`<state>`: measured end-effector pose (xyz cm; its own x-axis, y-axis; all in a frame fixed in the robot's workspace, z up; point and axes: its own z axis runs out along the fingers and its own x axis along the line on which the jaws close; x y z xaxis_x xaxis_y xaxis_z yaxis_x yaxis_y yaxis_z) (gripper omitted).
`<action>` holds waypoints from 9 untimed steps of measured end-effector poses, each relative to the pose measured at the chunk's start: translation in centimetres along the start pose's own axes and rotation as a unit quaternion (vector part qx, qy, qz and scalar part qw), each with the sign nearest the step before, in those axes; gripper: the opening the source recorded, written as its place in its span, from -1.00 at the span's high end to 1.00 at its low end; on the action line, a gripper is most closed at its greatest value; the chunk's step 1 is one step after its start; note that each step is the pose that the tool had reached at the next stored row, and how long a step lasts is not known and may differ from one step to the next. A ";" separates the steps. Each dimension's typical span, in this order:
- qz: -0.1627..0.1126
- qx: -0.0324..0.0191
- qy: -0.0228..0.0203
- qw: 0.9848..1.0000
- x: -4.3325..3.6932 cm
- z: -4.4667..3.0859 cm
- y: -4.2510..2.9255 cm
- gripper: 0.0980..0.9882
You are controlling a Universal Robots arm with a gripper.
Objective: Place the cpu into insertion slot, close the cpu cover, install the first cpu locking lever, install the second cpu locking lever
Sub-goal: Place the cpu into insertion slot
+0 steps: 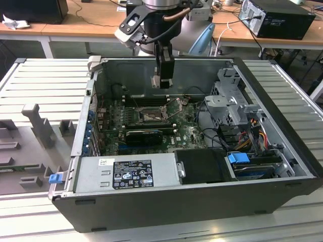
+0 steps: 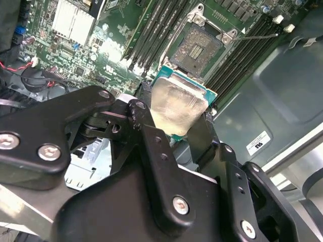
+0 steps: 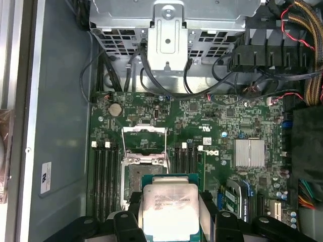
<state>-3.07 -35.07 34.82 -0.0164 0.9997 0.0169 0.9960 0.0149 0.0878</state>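
Observation:
My gripper [image 1: 162, 82] hangs inside the open computer case above the green board, shut on the cpu [image 3: 169, 207]. In both wrist views the cpu's pale silvery face [image 2: 177, 107] shows between the two black fingers [image 2: 146, 126]. Below it lies the insertion slot [image 2: 204, 48], a square socket with a dark centre, bare and uncovered. In the first wrist view the cpu overlaps part of the slot [image 3: 130, 182]. The cpu cover [image 3: 144, 132], a silver frame with a square window, is swung open beside the socket. In the exterior view the slot [image 1: 150, 117] lies below the gripper, with a gap between them.
The grey case wall [image 1: 166, 68] rises close behind the gripper. A metal drive cage [image 1: 229, 96] and bundled cables [image 1: 252, 136] fill the exterior view's right. A long black card [image 1: 144, 135] and the power supply [image 1: 126, 174] sit nearer the front. Memory slots [image 3: 103, 176] flank the socket.

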 end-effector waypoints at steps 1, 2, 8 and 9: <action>0.000 0.000 0.000 1.000 0.00 0.09 -0.01 0.03; 0.000 0.000 0.000 1.000 0.00 0.15 -0.01 0.03; 0.010 0.000 -0.003 1.000 -0.01 0.50 -0.05 0.03; 0.010 0.000 -0.003 1.000 -0.01 0.71 -0.06 0.03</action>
<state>-3.07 -35.07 34.11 0.0037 0.9999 0.0124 0.9961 -0.0047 0.0878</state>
